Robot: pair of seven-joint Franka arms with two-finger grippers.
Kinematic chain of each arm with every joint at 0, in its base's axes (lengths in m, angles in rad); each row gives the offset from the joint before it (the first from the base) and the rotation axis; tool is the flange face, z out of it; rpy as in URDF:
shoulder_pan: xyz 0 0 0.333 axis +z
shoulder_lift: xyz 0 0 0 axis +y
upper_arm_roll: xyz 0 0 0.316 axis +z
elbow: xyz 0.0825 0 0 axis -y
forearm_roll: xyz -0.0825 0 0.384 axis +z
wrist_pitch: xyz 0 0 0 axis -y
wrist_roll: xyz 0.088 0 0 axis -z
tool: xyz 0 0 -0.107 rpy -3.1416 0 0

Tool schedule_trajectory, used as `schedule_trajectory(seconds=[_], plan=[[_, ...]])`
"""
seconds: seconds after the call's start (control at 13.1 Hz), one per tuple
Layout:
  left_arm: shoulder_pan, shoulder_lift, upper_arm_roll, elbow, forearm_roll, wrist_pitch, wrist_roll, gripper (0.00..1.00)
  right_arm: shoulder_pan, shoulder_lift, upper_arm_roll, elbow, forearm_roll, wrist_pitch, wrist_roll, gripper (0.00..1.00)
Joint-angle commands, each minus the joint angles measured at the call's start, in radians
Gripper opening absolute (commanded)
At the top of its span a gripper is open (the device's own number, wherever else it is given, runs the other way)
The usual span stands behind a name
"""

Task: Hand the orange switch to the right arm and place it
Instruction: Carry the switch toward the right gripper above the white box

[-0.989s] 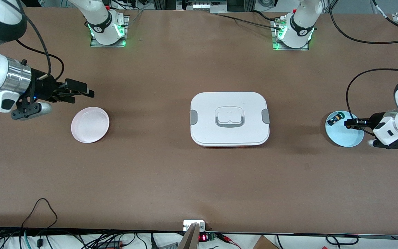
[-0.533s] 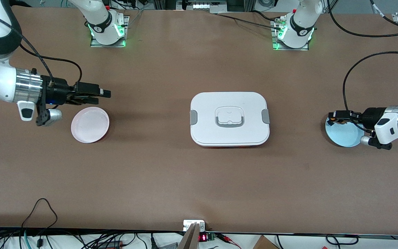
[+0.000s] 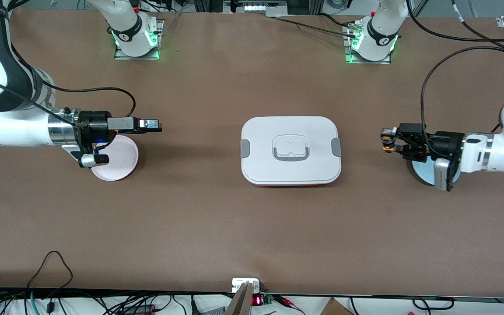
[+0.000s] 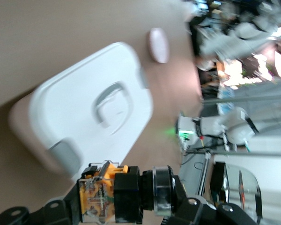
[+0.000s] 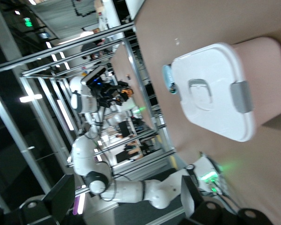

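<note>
Orange switch (image 3: 387,143) clamped in left gripper (image 3: 386,141), airborne between blue plate (image 3: 427,174) and white box (image 3: 291,150). Right gripper (image 3: 153,125) beside pink plate (image 3: 118,158), fingers apart. Risk: switch dropping during handover through misalignment or premature release.

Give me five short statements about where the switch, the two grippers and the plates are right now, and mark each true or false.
1. The left gripper holds the orange switch in the air. True.
2. The orange switch lies on the blue plate. False: it is clamped in the left gripper, above the table between the blue plate and the white lidded box.
3. The right gripper already grips the switch. False: it holds nothing, near the pink plate.
4. The white lidded box sits between the two plates. True.
5. The box's lid is off. False: the lid is on, its handle lying flat.
</note>
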Motion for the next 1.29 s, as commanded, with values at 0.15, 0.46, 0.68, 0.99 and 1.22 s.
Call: schedule_trajectory(seconds=[0.15,0.46,0.68,0.99,1.22], plan=[[-0.054,0.065,-0.111,0.002,-0.218,0.071,0.333,0.26,0.037,0.026,0.006,-0.023,0.090,-0.015,-0.011,1.00],[-0.192,0.079,-0.111,-0.023,-0.390,0.217,0.628,0.27,0.068,0.041,0.006,-0.023,0.116,-0.015,0.028,1.00],[-0.277,0.072,-0.112,-0.030,-0.537,0.356,0.741,0.26,0.077,0.046,0.006,-0.023,0.116,-0.015,0.139,1.00],[-0.392,0.054,-0.120,-0.038,-0.639,0.507,0.765,0.25,0.117,0.085,0.007,-0.026,0.181,-0.015,0.148,1.00],[-0.406,0.056,-0.157,-0.038,-0.714,0.585,0.766,0.24,0.171,0.087,0.007,-0.037,0.260,0.030,0.156,1.00]])
